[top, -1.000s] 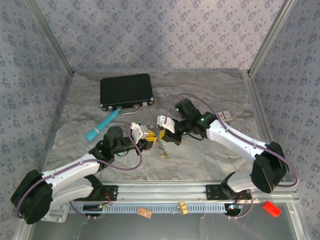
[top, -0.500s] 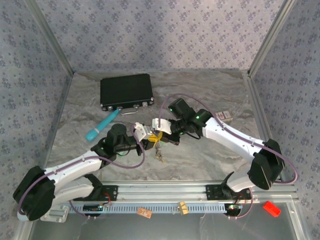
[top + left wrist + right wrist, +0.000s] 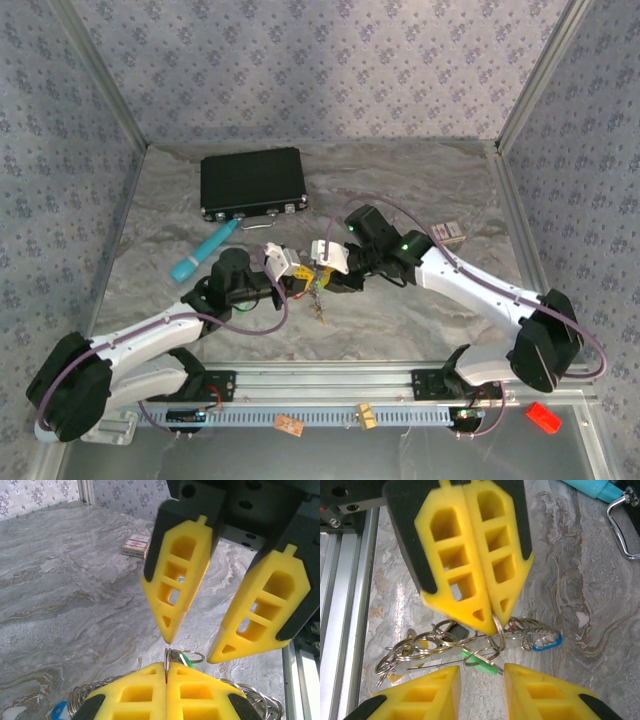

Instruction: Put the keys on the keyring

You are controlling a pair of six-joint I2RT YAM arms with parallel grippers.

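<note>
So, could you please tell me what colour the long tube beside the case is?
The tube is teal, clearest in the top external view.

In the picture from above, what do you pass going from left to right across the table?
teal tube → left gripper, shut on the keyring → right gripper, open → small box
</note>
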